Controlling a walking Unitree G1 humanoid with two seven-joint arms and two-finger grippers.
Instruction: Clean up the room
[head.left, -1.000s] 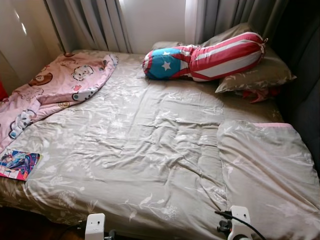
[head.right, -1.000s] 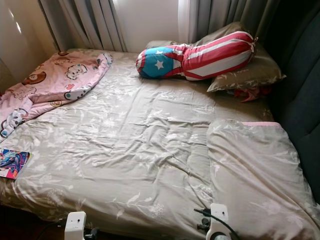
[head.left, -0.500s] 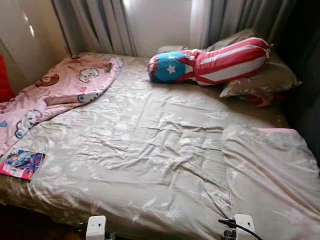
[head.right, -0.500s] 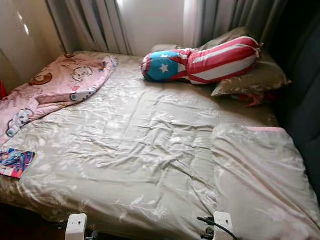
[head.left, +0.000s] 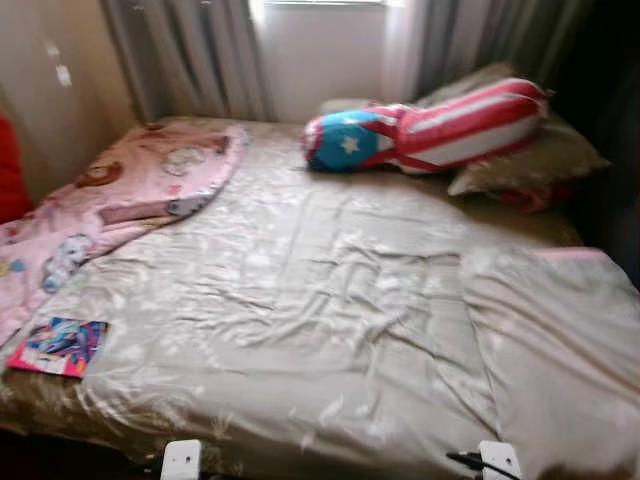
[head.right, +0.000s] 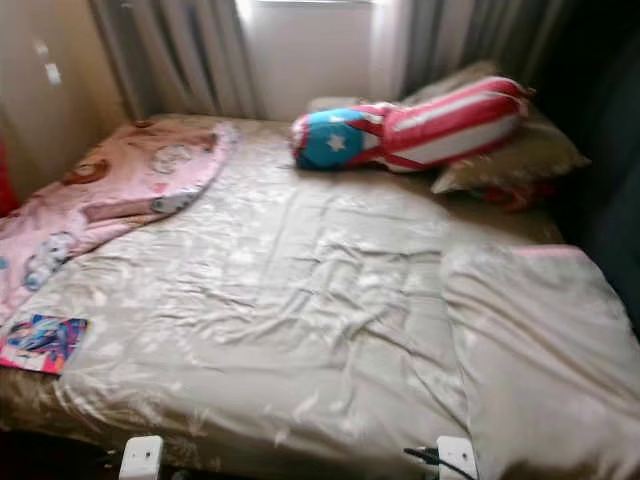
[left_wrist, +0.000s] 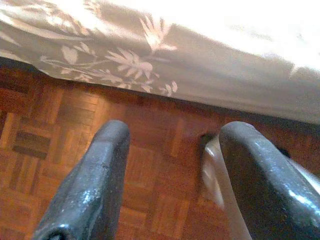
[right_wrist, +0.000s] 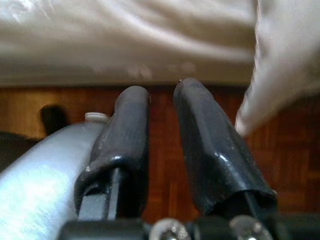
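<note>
- Both arms hang low at the foot of the bed (head.left: 300, 330); in the head views only the white tops of the wrists peek over the bottom edge.
- Left claw (left_wrist: 170, 165): fingers spread wide with nothing between them, pointing down at the parquet floor (left_wrist: 60, 120) just beside the hanging edge of the bed cover (left_wrist: 200, 60).
- Right claw (right_wrist: 160, 125): fingers close together with only a narrow gap, gripping nothing, hanging over the same wooden floor below the bed's edge. A silver arm segment (right_wrist: 35, 185) lies beside it.
- One colourful book or magazine (head.left: 60, 346) lies flat at the near left corner of the bed, well apart from both claws.
- One pink blanket with cartoon animals (head.left: 120, 195) is crumpled along the left side of the bed.
- One long bolster cushion (head.left: 430, 130), blue with a white star at one end and red-and-white stripes along the rest, lies at the far end, leaning on one beige pillow (head.left: 535, 160).
- Something red (head.left: 520, 195) pokes out under that pillow; what it is cannot be told.
- One folded beige quilt with a pink edge (head.left: 560, 340) sits on the near right part of the bed.
- The bed cover is beige with a pale leaf pattern, wrinkled in the middle.
- Grey curtains (head.left: 190, 60) hang behind the bed on both sides of a bright window; a dark headboard or wall stands at the right. The head views are slightly blurred.
</note>
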